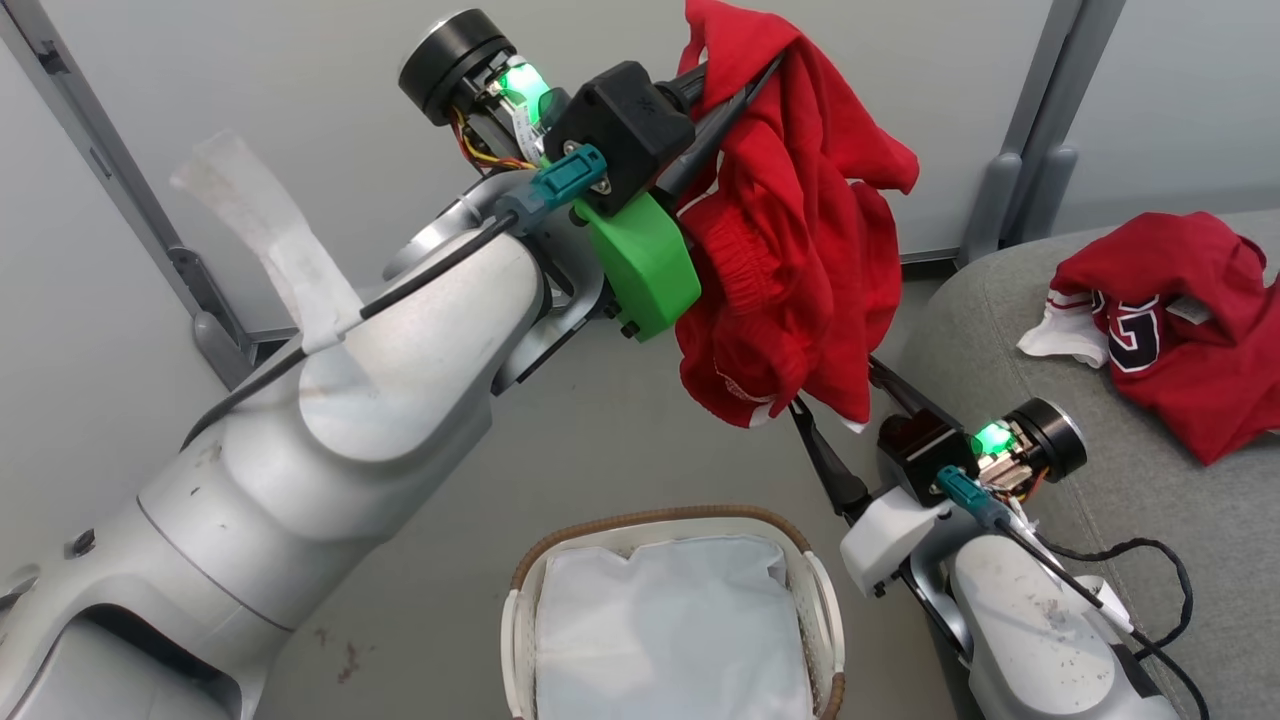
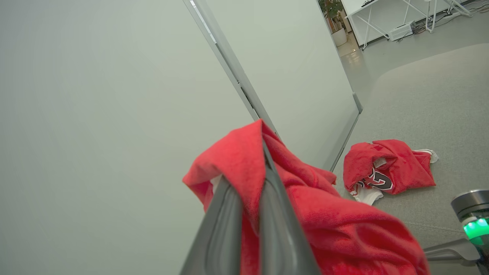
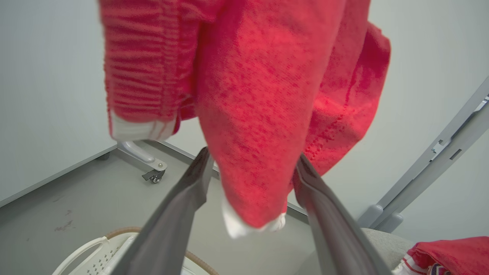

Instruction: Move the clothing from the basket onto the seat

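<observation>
Pale panels (image 1: 250,80) and grey floor (image 1: 600,440) surround the basket (image 1: 514,640), which is cut off below. The left gripper (image 2: 263,147) clamps the plain red garment (image 1: 800,250) aloft, its hem between the spread fingers of the right gripper (image 3: 253,154). The lettered garment (image 1: 1190,330) lies on the seat (image 1: 1000,300).

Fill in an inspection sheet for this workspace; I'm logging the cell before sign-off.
Surface: grey floor with small dark stains; grey seat at the robot's right.
Job's things: plain red garment hanging in the air above the basket; lettered red garment lying crumpled on the seat; basket holds a white liner, no clothing visible in it.
Clutter: nothing seen.
Grippers: left tool shut on the plain red garment's top; right tool open, fingers either side of its hanging hem.
Cables: black cable along the left forearm; another cable loops over the seat beside the right forearm.
Surroundings: pale partition panels on grey posts.
</observation>
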Controlling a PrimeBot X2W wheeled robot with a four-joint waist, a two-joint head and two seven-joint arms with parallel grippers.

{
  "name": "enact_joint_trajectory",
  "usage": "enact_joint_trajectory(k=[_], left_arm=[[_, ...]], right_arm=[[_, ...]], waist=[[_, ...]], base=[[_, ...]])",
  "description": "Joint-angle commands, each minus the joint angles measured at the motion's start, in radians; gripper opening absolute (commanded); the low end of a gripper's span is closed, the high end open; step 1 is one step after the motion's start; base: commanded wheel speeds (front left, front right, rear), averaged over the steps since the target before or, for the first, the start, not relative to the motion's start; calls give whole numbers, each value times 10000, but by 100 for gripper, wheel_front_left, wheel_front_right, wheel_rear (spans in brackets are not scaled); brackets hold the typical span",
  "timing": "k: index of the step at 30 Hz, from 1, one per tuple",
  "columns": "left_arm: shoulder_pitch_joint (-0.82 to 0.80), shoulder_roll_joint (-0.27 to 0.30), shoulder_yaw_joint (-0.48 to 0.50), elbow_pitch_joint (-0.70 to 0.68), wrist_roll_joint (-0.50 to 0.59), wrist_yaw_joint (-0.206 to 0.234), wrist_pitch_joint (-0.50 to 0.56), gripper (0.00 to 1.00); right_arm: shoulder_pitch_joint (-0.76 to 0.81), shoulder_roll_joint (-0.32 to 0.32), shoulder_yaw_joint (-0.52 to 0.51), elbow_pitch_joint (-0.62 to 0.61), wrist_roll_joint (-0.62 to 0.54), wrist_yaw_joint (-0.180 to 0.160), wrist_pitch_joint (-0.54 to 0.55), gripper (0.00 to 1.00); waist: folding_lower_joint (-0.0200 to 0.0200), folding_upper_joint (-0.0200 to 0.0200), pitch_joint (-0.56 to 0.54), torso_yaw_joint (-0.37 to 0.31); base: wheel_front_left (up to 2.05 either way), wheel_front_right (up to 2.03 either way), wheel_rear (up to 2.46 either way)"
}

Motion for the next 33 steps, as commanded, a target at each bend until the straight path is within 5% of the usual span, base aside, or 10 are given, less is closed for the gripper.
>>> enact_joint_trajectory(k=[1,7,8,10,11,24,25,27,28,33], left_arm=[[-74,-9,-28,-98,-50,45,-4,0],[253,66,-118,-303,-152,75,25,0],[302,96,-129,-311,-177,90,4,0],[420,136,-136,-295,-240,89,-14,0],[477,158,-143,-282,-273,99,-28,0],[1773,278,-8,335,-882,372,-712,0],[1923,238,24,403,-968,398,-797,4],[2204,169,43,560,-1067,469,-997,35],[2391,113,102,654,-1178,503,-1113,100],[3195,-107,282,1032,-1263,658,-1501,100]], right_arm=[[-168,-33,47,-36,39,-14,-49,100],[-393,-33,-66,-516,-57,-14,-49,100],[-403,-35,-71,-576,-49,-14,-49,61],[-419,-33,-52,-644,-58,-14,-49,27],[-431,-33,-51,-677,-47,-14,-49,3],[-330,-35,-316,-1220,330,-14,-49,0],[-341,-35,-372,-1274,374,-14,-49,0],[-376,-33,-515,-1365,393,-14,-49,0],[-410,-33,-616,-1427,427,-14,-49,0],[-556,-37,-1030,-1718,519,-14,-49,0]], waist=[[1,0,-14,64],[1,0,-49,178],[1,0,-57,189],[1,0,-70,199],[1,0,-73,198],[1,0,-21,70],[1,0,-10,61],[1,0,18,42],[1,0,37,32],[1,0,112,2]], base=[[0,0,0],[0,0,0],[0,0,0],[0,0,0],[0,0,0],[0,0,0],[0,0,0],[0,0,0],[0,0,0],[0,0,0]])
